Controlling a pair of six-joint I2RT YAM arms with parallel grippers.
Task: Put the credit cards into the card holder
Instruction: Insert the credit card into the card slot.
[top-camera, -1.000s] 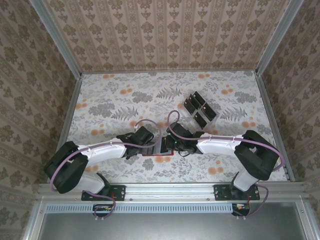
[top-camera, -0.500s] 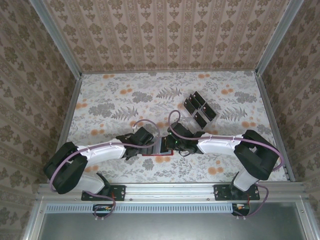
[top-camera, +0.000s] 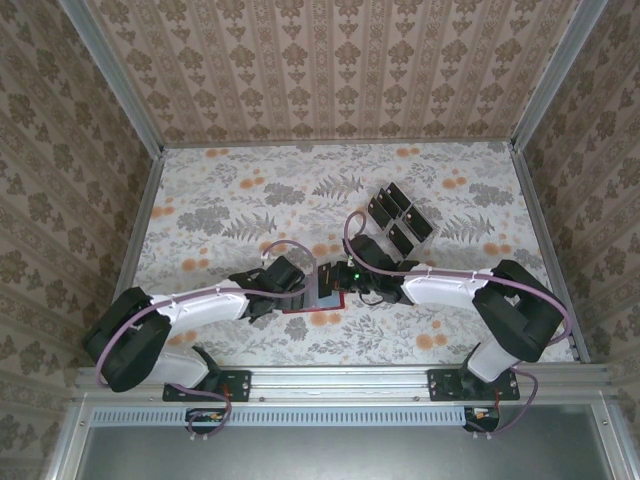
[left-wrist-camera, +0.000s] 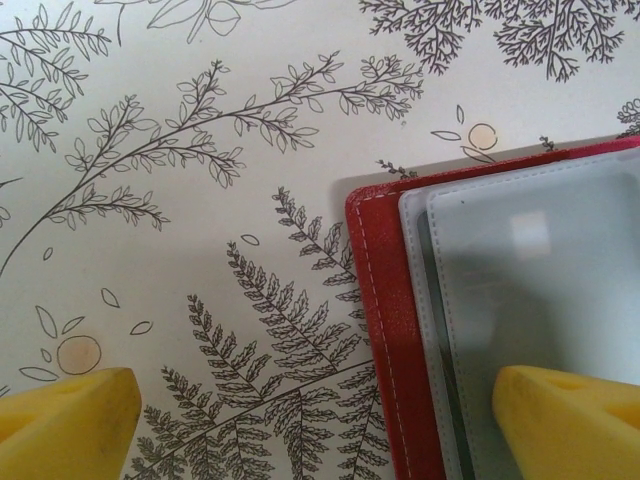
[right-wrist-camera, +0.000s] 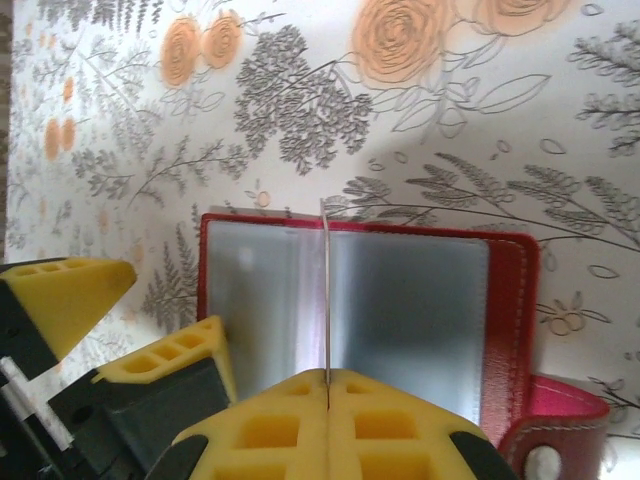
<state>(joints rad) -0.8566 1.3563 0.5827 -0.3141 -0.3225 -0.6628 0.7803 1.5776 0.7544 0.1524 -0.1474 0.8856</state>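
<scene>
I see the small red folding wallet (right-wrist-camera: 510, 320) open, grey sleeves (right-wrist-camera: 410, 320) showing. My right gripper (right-wrist-camera: 328, 380) pinches a thin edge-on sheet (right-wrist-camera: 327, 290) above it; my left gripper (left-wrist-camera: 315, 400) gapes astride its edge. The thin black rectangular cards (top-camera: 400, 218) lie well apart.

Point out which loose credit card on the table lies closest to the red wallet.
The frontmost card in the cluster: it sits at the group's near edge, while the other cards lie farther back from the red wallet.
</scene>
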